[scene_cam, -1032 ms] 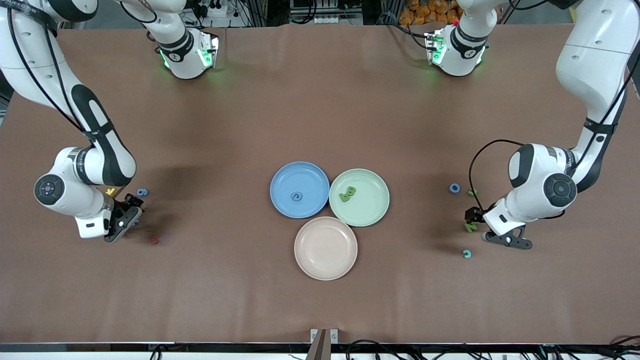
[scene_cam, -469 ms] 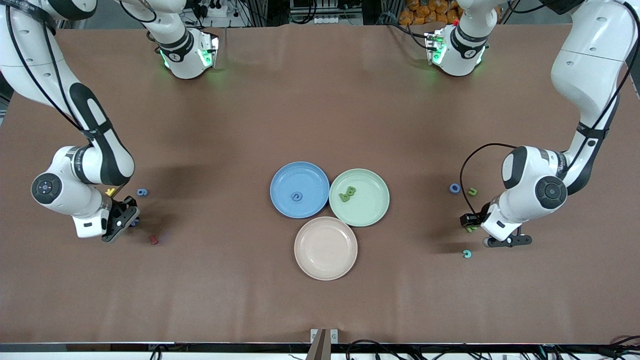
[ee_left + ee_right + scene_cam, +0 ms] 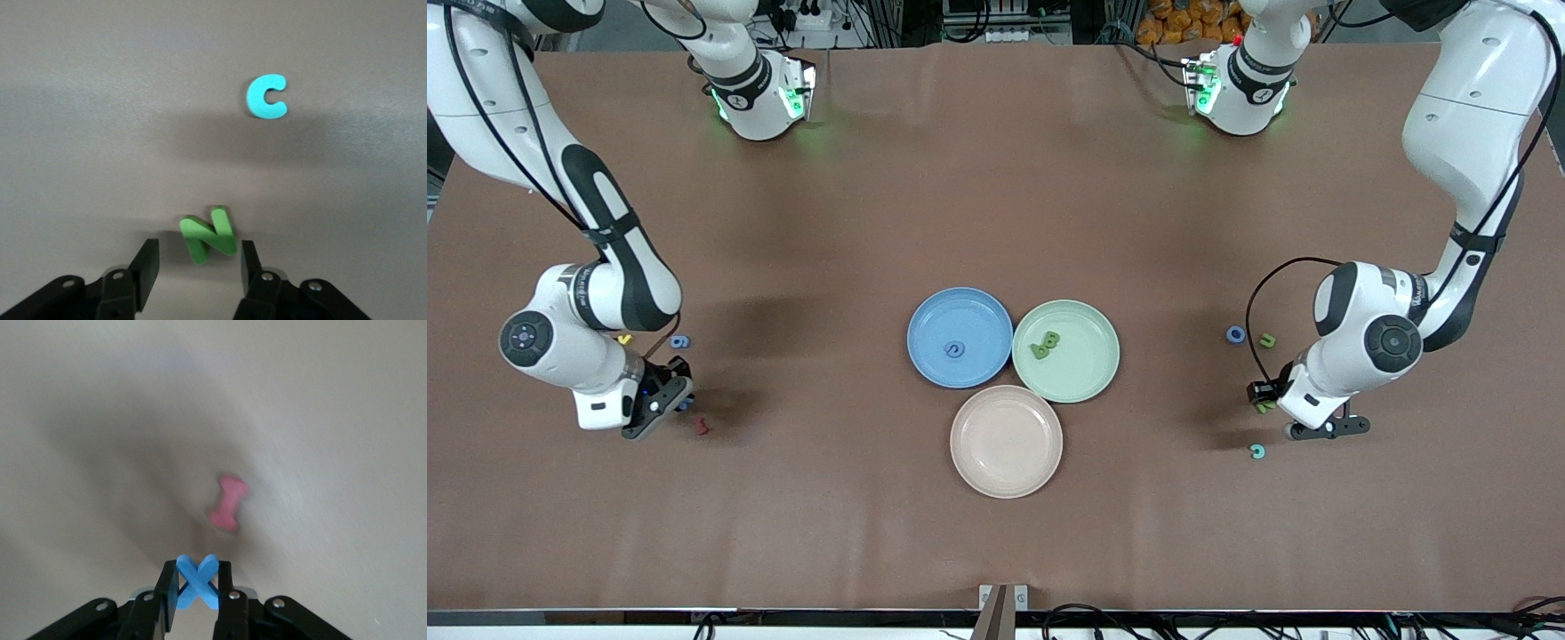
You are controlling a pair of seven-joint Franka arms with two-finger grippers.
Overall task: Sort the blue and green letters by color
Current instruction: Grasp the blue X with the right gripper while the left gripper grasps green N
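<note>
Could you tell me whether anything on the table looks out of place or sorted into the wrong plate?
Nothing stands out. The blue plate holds only a blue letter, and the green plate holds only two green letters. The pink plate holds nothing. The remaining pieces lie loose near each arm's end of the table.

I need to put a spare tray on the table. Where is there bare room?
Bare table stretches between the arm bases and the blue plate and green plate; a bare strip also lies nearer the camera than the pink plate. Crowded: small letters around the left gripper and right gripper.
</note>
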